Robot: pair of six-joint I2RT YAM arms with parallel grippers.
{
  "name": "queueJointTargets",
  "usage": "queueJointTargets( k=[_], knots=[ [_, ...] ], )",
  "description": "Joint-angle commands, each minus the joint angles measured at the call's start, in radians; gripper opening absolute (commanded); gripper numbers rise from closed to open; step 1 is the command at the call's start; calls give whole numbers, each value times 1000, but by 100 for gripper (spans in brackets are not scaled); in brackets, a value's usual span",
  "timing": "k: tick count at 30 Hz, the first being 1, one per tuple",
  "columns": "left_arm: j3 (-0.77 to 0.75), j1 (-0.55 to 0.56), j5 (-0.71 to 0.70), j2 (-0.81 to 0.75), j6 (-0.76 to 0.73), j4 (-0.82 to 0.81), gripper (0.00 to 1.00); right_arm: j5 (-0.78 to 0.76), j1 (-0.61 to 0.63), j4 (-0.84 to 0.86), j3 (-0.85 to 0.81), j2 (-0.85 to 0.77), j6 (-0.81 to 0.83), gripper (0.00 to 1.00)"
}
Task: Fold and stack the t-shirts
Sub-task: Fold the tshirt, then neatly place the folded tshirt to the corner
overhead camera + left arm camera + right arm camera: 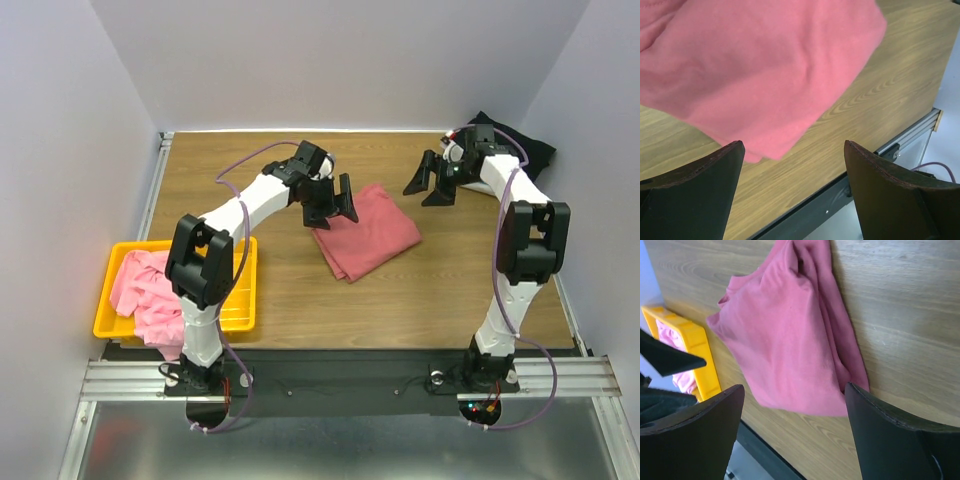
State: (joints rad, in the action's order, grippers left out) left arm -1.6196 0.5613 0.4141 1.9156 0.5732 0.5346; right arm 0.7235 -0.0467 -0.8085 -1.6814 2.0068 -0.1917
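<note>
Yellow plastic basket (pixel 238 315) sits at the near-left edge of the table (pixel 300 290), holding the light pink t-shirt (pixel 140 285), which spills over its near rim. The dusty-red t-shirt (pixel 372 235) lies folded mid-table with bare wood all around. The black t-shirt (pixel 515 150) is bunched in the far-right corner. The left gripper (pixel 335 210) hovers at the red shirt's far-left corner, fingers spread and empty. The right gripper (pixel 425 190), likewise spread and empty, hangs between the red and black shirts.

I find no text, label, brand or number that I can read in any of my views. The folded dusty-red cloth t-shirt (pixel 365 232) shows only plain fabric to me, and the yellow plastic slotted basket (pixel 238 300) carries no marking I can make out.
</note>
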Motion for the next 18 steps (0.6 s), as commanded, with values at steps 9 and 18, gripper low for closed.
queueJointTargets(
  k=[9,18],
  knots=[
    [199,-20,-12,-62,-9,-33,95,45,-4,143,81,-26,84,87],
    [257,-20,-50,-52,1,-88,95,80,-4,158,57,52,92,87]
  ],
)
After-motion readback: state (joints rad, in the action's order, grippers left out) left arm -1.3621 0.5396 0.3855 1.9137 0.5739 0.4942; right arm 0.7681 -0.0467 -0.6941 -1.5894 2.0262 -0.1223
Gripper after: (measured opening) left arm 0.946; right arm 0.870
